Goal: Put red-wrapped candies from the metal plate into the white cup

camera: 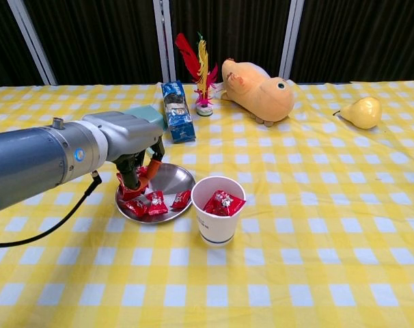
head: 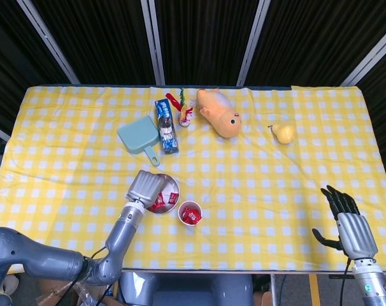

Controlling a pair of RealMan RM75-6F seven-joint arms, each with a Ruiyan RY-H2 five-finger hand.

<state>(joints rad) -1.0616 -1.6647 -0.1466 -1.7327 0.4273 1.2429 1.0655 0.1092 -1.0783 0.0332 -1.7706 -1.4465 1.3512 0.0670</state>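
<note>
Your left hand [camera: 135, 174] is pinching a light, crinkly red-wrapped candy [camera: 130, 191] over the round metal plate [camera: 176, 179]; grip its middle. Right hand [head: 347, 224] is lying spread.

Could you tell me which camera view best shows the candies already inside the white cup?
The chest view: the white cup is near and large, with red-wrapped candies showing clearly above its rim. The head view looks straight down into the cup but shows it small, the candies just a red patch.
</note>
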